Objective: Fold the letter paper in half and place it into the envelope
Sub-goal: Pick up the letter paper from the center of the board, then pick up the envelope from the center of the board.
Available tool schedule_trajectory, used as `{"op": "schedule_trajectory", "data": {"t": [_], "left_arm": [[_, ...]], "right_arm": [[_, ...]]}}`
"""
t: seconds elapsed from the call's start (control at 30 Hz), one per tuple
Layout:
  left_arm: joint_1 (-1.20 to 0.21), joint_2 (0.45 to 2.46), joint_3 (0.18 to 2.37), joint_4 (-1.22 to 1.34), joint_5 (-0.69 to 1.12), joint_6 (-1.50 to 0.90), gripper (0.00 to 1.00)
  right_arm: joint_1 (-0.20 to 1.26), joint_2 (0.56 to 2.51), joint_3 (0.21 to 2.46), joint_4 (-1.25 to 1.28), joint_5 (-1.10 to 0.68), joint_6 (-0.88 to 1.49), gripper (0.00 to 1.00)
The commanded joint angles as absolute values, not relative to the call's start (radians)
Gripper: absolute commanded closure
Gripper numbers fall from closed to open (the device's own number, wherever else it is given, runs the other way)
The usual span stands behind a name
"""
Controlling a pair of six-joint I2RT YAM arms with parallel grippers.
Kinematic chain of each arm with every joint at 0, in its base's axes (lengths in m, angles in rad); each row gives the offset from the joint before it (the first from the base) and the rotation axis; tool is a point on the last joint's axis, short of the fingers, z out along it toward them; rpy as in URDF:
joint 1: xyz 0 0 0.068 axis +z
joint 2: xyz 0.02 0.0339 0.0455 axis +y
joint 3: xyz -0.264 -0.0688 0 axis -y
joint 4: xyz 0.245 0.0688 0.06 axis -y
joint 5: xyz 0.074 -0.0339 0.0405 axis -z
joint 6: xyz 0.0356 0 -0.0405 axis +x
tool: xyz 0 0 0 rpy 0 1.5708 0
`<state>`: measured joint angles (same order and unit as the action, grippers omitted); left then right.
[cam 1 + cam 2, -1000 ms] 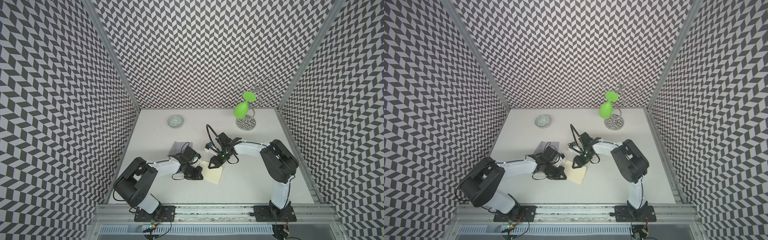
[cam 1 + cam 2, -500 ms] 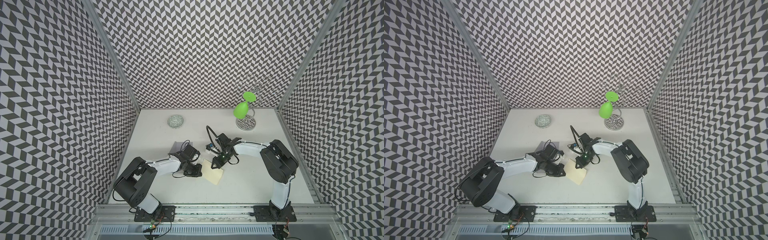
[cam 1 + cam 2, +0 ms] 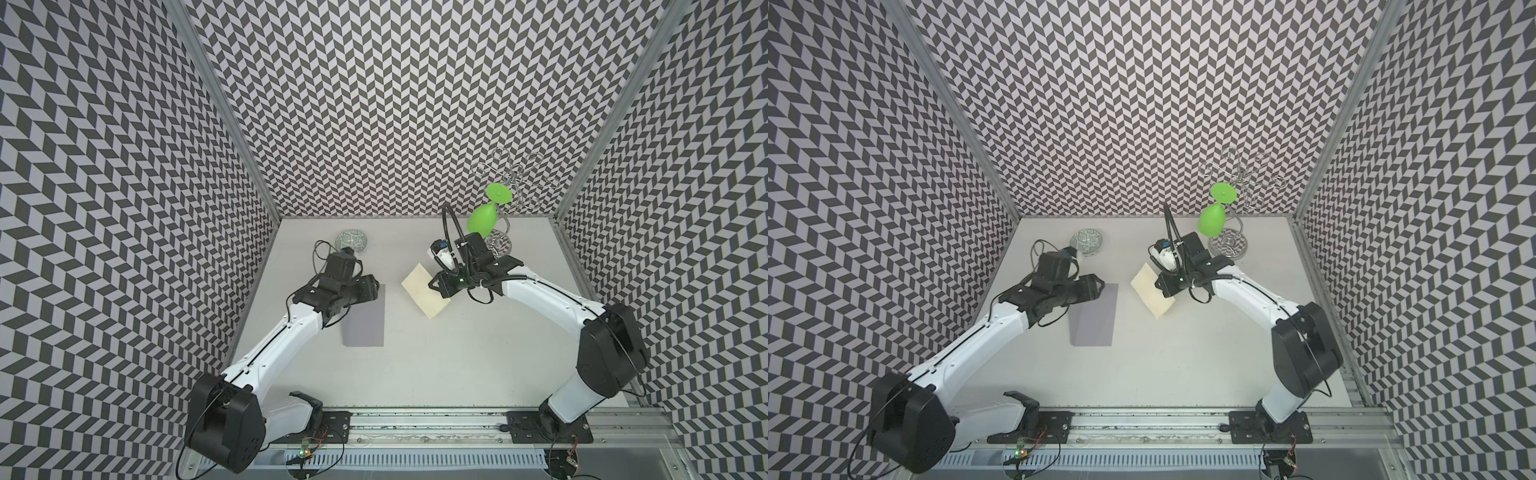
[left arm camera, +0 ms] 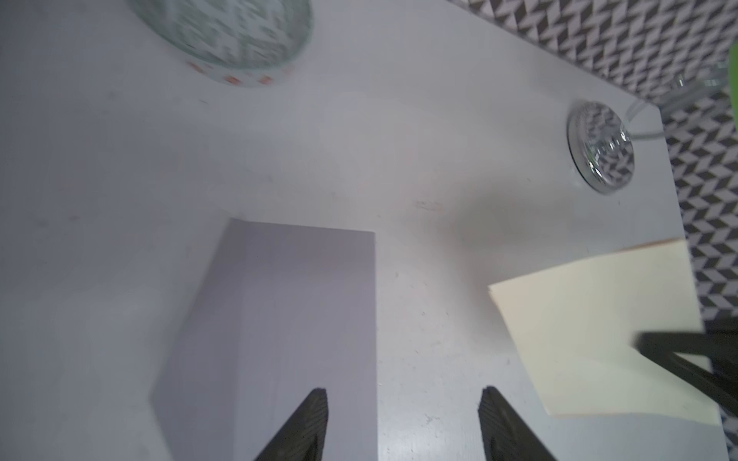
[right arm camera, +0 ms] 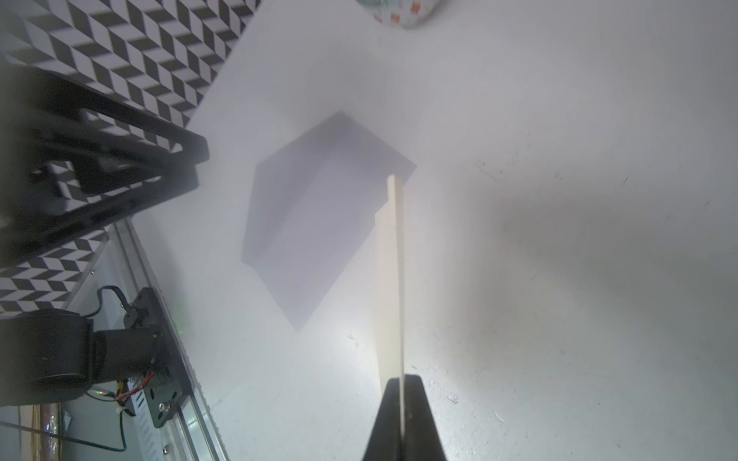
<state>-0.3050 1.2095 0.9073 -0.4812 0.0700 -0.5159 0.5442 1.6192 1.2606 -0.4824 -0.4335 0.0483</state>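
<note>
Jaws: my right gripper [image 5: 401, 383] now pinches the lifted letter paper [image 3: 417, 289]; left gripper [image 4: 403, 393] has released it, over the envelope [image 3: 365, 320].

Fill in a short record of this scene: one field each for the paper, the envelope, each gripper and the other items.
letter paper: folded, cream side out, held clear of the table
envelope: flat on the table, apart from the paper
left gripper: open, empty, above the envelope's far end
right gripper: shut on the letter paper
other items: patterned bowl; green glass hanging on a wire rack, both at the back
</note>
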Motion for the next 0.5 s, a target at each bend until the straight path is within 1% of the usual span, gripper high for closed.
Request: {"op": "schedule_trajectory", "data": {"t": [0.0,0.07,0.13,0.27,0.47], "left_arm": [[-0.187,1.219,0.834,-0.495,0.022,-0.552,0.36],[-0.12,1.243,0.785,-0.444,0.074,-0.581,0.36],[-0.09,1.269,0.755,-0.402,0.109,-0.6,0.36],[-0.08,1.323,0.748,-0.359,0.159,-0.586,0.37],[-0.079,1.415,0.777,-0.37,0.163,-0.534,0.4]], "right_arm": [[0.533,1.582,1.224,-0.387,-0.426,0.149,1.0],[0.53,1.561,1.197,-0.351,-0.394,0.251,1.0],[0.527,1.569,1.205,-0.359,-0.417,0.282,1.0],[0.526,1.617,1.283,-0.474,-0.404,0.25,1.0],[0.525,1.586,1.234,-0.425,-0.394,0.246,1.0]]}}
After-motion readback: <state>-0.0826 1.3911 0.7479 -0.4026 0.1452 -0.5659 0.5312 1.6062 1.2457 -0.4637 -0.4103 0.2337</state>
